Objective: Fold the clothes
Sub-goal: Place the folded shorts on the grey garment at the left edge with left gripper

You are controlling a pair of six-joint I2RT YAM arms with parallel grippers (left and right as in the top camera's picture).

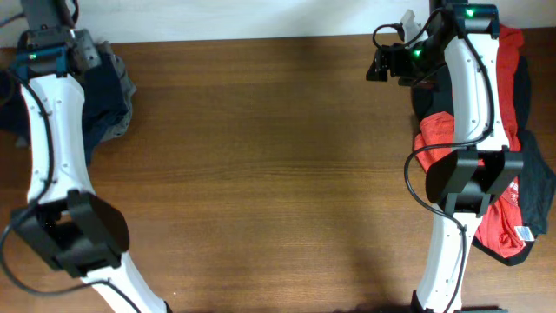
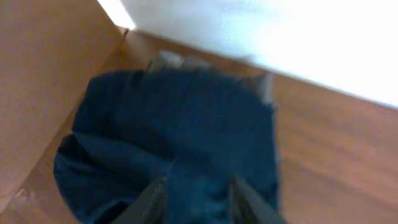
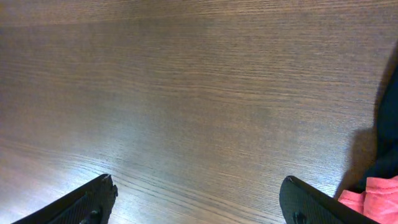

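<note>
The navy blue shorts [image 1: 106, 87] lie bunched at the table's far left corner, over a grey garment [image 1: 129, 85]. In the left wrist view the shorts [image 2: 180, 118] fill only part of the frame, blurred. My left gripper [image 1: 81, 48] hangs right over them; its fingers [image 2: 199, 186] are apart with navy fabric showing between them. A red T-shirt [image 1: 499, 222] and black garments [image 1: 534, 174] are heaped at the right edge. My right gripper [image 1: 380, 65] is wide open and empty [image 3: 199, 186] above bare wood, left of that heap. The red cloth [image 3: 373, 200] shows at its right finger.
The brown wooden table [image 1: 261, 156] spans the view between the two piles. The right arm's body stands over the red and black heap. A white wall [image 2: 280, 37] runs behind the table's far edge.
</note>
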